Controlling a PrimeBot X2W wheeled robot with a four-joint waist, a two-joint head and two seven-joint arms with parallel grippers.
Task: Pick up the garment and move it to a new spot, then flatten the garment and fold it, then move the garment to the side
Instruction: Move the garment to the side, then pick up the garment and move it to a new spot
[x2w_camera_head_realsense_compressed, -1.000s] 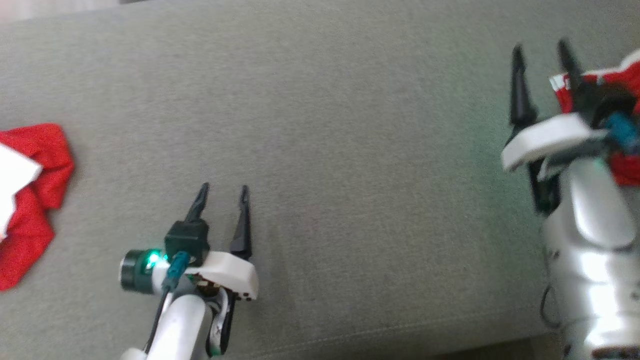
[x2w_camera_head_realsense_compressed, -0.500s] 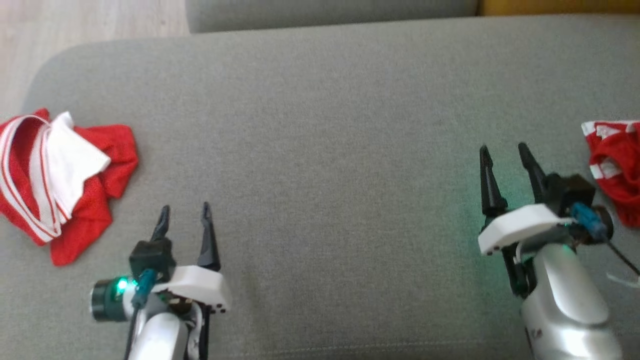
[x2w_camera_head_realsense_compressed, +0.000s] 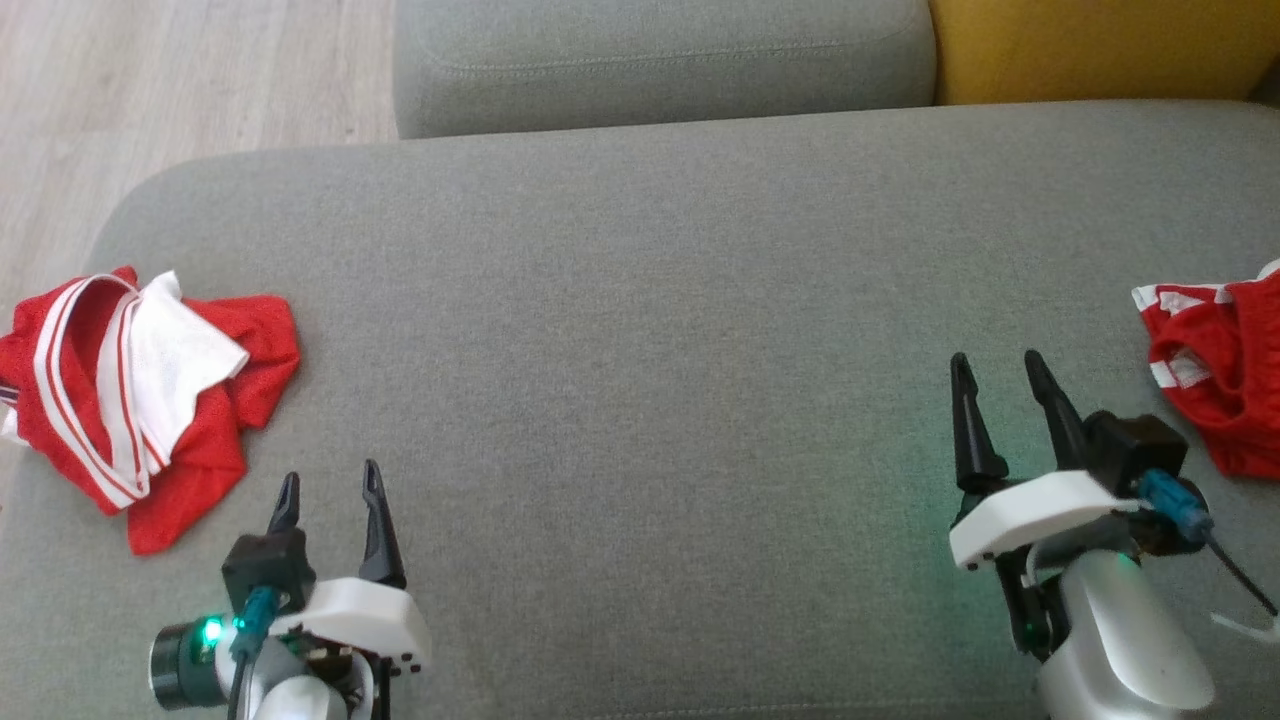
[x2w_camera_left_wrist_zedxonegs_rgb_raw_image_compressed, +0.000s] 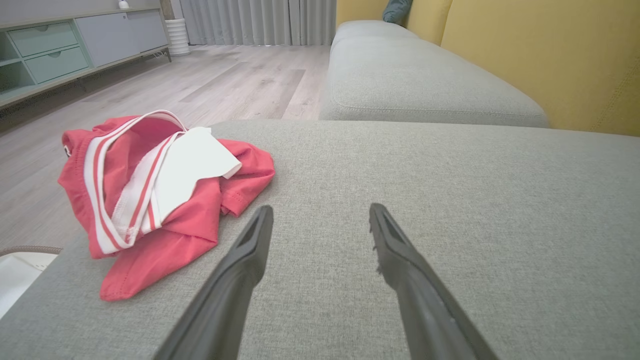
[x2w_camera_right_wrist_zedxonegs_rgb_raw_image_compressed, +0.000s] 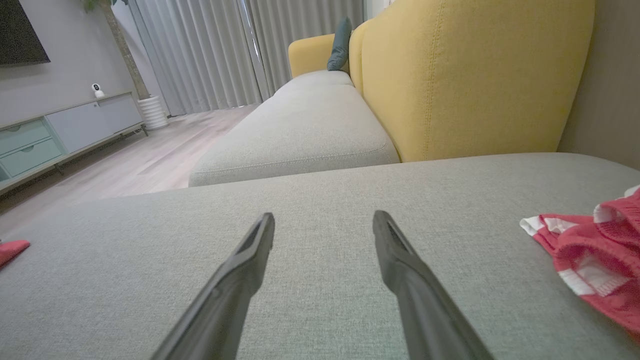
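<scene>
The left gripper (x2w_camera_head_realsense_compressed: 330, 475) has its two dark fingers (x2w_camera_head_realsense_compressed: 378, 530) spread apart with nothing between them, and the right gripper (x2w_camera_head_realsense_compressed: 994, 360) stands the same way, wide and empty. Both sets of fingers point away from the robot over bare grey fabric, low above the sofa seat (x2w_camera_head_realsense_compressed: 640, 300) and touching no cloth. This looks like a ready stance: with the fingers parted, either arm can come down on a fold without first having to open. Just outside the left gripper, ahead of it and to its left, lies the left garment (x2w_camera_head_realsense_compressed: 255, 350), red with white striped trim, bunched in a heap by the seat's rounded corner, near the edge above the wooden floor (x2w_camera_head_realsense_compressed: 150, 80). Beyond the right gripper, at the far right of the seat, the right garment (x2w_camera_head_realsense_compressed: 1220, 400) lies rumpled too and is partly cut off by the edge of the head view. I cannot tell which of the two is meant. The wide grey stretch between them is probably where the garment will be spread, since flattening and folding need open room. Behind the seat are a second grey cushion (x2w_camera_head_realsense_compressed: 660, 60) and a yellow backrest (x2w_camera_head_realsense_compressed: 1090, 50).
</scene>
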